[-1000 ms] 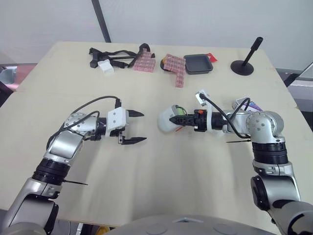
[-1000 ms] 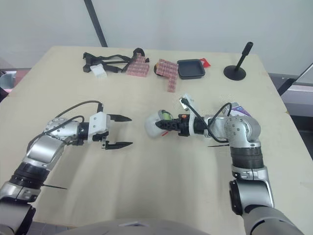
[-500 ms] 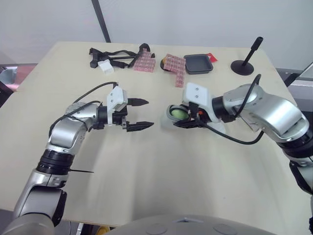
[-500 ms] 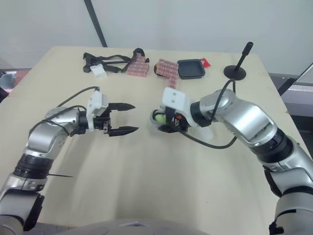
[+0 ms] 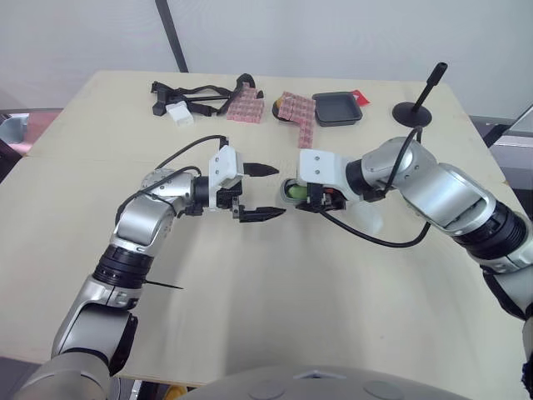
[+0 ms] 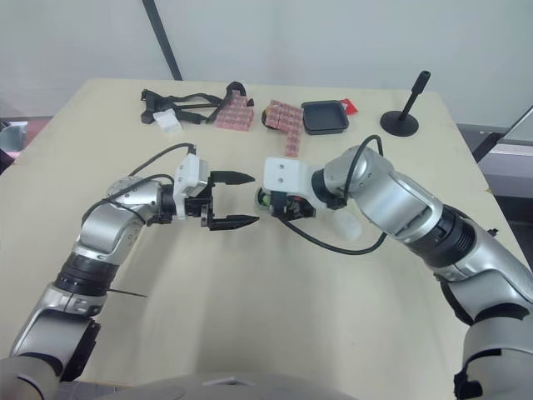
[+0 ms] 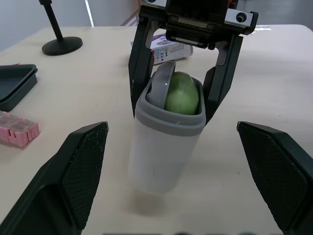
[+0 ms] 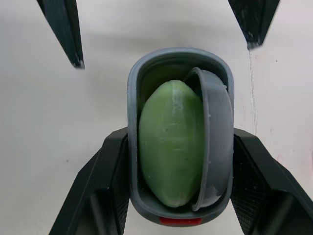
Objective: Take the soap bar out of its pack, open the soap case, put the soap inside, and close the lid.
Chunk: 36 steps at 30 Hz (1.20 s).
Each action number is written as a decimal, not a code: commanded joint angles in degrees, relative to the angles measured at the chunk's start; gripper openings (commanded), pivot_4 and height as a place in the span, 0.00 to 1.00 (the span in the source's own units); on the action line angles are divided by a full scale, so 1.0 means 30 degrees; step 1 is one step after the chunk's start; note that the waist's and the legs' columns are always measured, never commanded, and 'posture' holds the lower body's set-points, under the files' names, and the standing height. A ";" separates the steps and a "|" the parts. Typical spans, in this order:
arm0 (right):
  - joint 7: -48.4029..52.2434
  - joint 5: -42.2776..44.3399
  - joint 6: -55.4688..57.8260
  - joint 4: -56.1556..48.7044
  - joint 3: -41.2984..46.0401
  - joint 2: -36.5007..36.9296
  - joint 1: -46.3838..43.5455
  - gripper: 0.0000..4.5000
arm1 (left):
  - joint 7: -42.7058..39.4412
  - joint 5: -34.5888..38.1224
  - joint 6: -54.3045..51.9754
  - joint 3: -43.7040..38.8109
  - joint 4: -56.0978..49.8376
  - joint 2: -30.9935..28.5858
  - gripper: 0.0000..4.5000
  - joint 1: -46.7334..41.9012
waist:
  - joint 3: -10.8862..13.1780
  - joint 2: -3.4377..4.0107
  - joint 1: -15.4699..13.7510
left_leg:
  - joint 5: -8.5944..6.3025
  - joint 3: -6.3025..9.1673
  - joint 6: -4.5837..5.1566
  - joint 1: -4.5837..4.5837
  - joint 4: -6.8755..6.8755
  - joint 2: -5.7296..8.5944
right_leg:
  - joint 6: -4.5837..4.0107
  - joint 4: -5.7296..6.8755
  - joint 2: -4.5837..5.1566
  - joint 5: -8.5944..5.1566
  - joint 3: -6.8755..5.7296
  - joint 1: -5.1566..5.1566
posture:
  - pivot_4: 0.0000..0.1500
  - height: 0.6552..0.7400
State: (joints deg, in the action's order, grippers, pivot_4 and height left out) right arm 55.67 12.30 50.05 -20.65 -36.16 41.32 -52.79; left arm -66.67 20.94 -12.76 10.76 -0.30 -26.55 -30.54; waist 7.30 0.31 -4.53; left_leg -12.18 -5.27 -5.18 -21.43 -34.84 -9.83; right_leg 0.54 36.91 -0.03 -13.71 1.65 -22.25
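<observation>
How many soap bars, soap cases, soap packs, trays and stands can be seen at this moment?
soap bar: 1
soap case: 1
soap pack: 1
black tray: 1
black stand: 1
Total: 5

Mid-frame, the soap case point(image 7: 165, 147) sits between my right hand's point(image 5: 310, 197) fingers, with the soap point(image 8: 171, 147) inside beside the lid point(image 8: 216, 142). My left hand point(image 5: 279, 191) hangs spread just left of it. Along the counter's point(image 5: 275, 300) upper edge lie straps point(image 5: 200, 93), tray point(image 5: 337, 108) and stand point(image 5: 414, 112).
</observation>
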 commanded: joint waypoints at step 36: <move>0.1372 -0.0610 0.0680 -0.0803 0.0895 -0.1021 -0.0657 0.58 | -0.0914 -0.1694 0.2557 0.0738 0.1195 0.0468 0.59 -0.0485 | 0.0000 0.0000 -0.0004 | 0.0006 -0.0001 0.0009 0.0012 -0.0030 -0.0002 | -0.0002 0.0056 0.0002 0.0000 0.0011 -0.0002 | 1.00 1.00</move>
State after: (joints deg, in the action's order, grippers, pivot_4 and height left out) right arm 59.41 10.40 52.30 -21.27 -35.61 38.48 -53.27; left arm -69.36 15.52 -6.07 13.06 3.87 -25.46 -31.68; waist 7.30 0.31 -4.54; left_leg -12.16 -5.28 -5.15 -21.40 -34.93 -9.83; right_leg 0.54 37.08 -0.03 -13.72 1.68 -22.25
